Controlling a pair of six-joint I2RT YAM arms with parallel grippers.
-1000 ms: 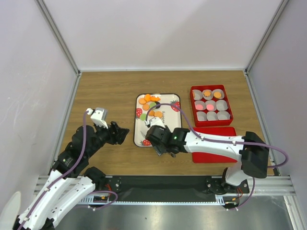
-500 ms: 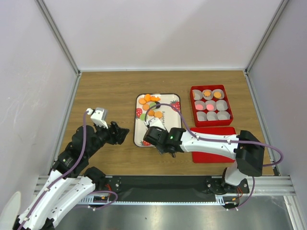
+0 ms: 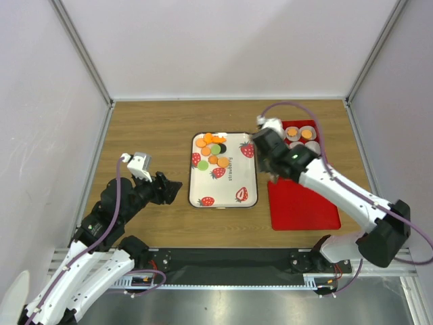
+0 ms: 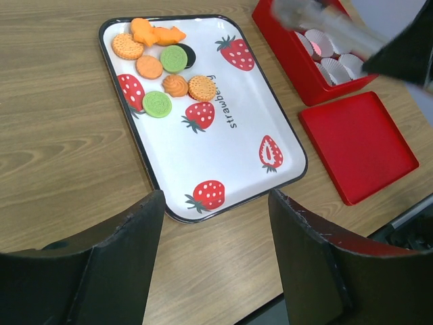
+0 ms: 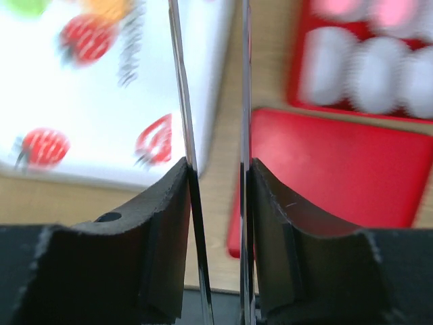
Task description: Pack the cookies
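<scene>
Right gripper (image 5: 208, 27), jaws narrowed, hold not visible, hangs by the red box (image 3: 326, 152), upper right; any carried cookie may miss the paper cups (image 3: 312, 147).

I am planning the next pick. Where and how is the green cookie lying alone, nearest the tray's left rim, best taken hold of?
Probably by its thin edge, from straight above. The green cookie lies flat on the tray, so only its rim offers a grip. Grip across it so that no contact falls on the side facing the orange cookie close by.
</scene>
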